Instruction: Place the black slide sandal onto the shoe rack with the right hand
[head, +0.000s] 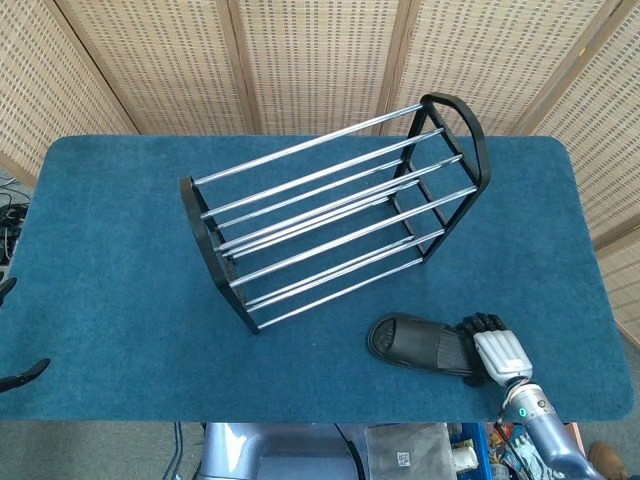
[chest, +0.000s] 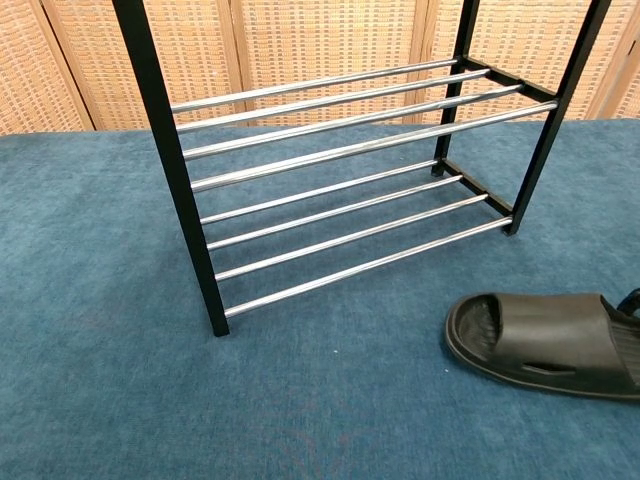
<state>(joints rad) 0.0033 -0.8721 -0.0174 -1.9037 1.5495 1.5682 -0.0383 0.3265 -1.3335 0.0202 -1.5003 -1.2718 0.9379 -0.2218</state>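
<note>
Black slide sandal (head: 420, 345) lies flat on blue table (head: 110, 250), near side, just in front of shoe rack (head: 330, 210). Right hand (head: 495, 352) w/ fingers curled over its right end, touching it.

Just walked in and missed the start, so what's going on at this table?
The robot's right hand is at the heel end of a black slide sandal lying flat on the blue table, fingers curled over the sandal's rear edge; whether it grips yet can't be told. The sandal sits on the cloth in front of the chrome-barred shoe rack, whose shelves hold nothing. The left hand barely shows at the table's left edge, away from everything.
</note>
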